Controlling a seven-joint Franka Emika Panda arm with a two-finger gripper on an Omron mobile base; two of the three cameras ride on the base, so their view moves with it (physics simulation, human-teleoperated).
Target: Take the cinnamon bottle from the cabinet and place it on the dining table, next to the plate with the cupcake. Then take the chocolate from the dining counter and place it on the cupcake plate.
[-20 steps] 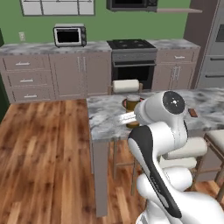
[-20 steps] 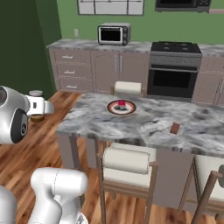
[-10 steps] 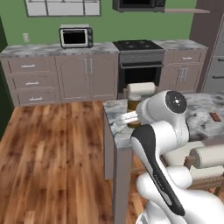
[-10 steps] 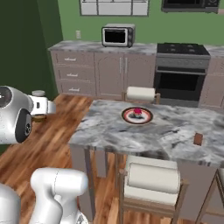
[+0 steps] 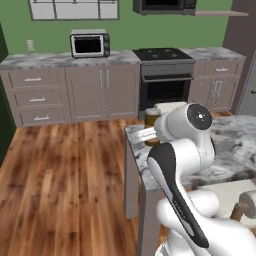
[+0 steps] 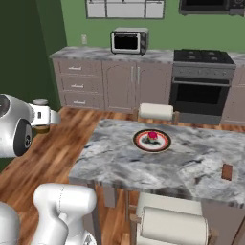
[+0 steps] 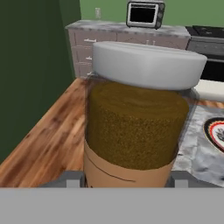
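Note:
My gripper (image 7: 127, 180) is shut on the cinnamon bottle (image 7: 135, 127), a brown jar with a pale lid and a tan label band, held upright. In the left base view the cinnamon bottle (image 5: 151, 120) hangs at the far left corner of the dining table (image 5: 235, 150). From the right, the gripper (image 6: 43, 120) holds the bottle (image 6: 41, 128) over the wood floor, left of the marble table (image 6: 119, 165). The plate (image 6: 152, 140) with the cupcake (image 6: 153, 136) sits mid-table. The chocolate (image 6: 227, 171), a small brown block, lies near the table's right edge.
Stools (image 6: 172, 222) stand at the table's near side and another stool (image 6: 155, 112) at its far side. Taupe drawer units (image 6: 79, 86), a toaster oven (image 6: 127, 41) and a stove (image 6: 201, 81) line the back wall. A pinkish-brown shelf (image 5: 220, 13) hangs high at the right.
The base has driven, so the whole scene has shifted: the table has slid right in both base views and stands nearer. The jar stays in the gripper.

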